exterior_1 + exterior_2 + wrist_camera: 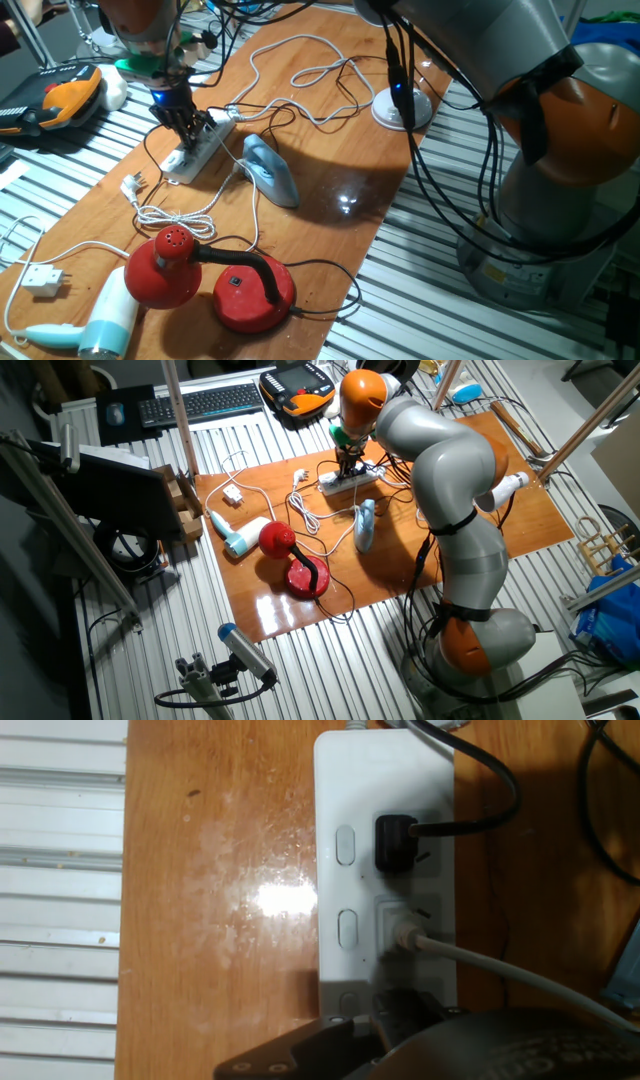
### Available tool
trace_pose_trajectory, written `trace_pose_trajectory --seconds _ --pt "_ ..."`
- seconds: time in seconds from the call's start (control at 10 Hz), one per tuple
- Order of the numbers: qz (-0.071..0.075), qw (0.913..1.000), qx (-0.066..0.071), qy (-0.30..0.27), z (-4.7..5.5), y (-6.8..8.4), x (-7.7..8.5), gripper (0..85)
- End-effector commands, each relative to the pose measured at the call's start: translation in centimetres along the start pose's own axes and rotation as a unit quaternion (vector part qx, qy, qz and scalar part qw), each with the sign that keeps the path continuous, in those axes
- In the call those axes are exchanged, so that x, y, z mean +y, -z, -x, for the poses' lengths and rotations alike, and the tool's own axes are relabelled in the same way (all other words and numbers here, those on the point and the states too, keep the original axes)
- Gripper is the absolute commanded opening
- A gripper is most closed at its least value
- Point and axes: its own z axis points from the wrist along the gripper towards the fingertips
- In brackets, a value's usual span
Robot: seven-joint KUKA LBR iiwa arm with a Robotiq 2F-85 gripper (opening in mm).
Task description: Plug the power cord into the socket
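The white power strip (pixel 200 150) lies on the wooden board, and it also shows in the other fixed view (pixel 348 480) and the hand view (pixel 340 780). A small black plug (pixel 395 842) sits in one of its outlets, and its thin black cord (pixel 460 827) runs off to the right. My gripper (pixel 185 125) stands low over the strip, also seen in the other fixed view (pixel 347 465). In the hand view my gripper (pixel 390 1020) is a dark shape over the third outlet, apart from the seated black plug. I cannot tell whether the fingers hold anything.
A white plug (pixel 405 935) with a grey-white cord sits in the outlet beside the black one. A blue-grey object (pixel 270 170), a red lamp (pixel 165 265), a hair dryer (pixel 105 320), a white adapter (pixel 42 280) and loose white cords lie on the board.
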Motion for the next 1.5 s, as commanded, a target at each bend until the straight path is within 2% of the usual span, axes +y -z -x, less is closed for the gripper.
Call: trace_pose_trajectory --seconds 0.0,0.4,0.7,1.0,1.4 --pt "0.001 1.0000 0.000 0.000 0.00 -0.10 -0.05 0.0" --pt "0.008 1.0000 0.000 0.000 -0.07 -0.54 -0.20 0.0" --pt "0.010 0.9998 -0.017 0.007 -0.20 -0.35 -0.15 0.0" --pt "0.001 0.9998 -0.016 0.010 -0.10 0.31 -0.10 0.0" --pt "0.008 0.9997 -0.021 0.013 -0.12 0.00 -0.13 0.0"
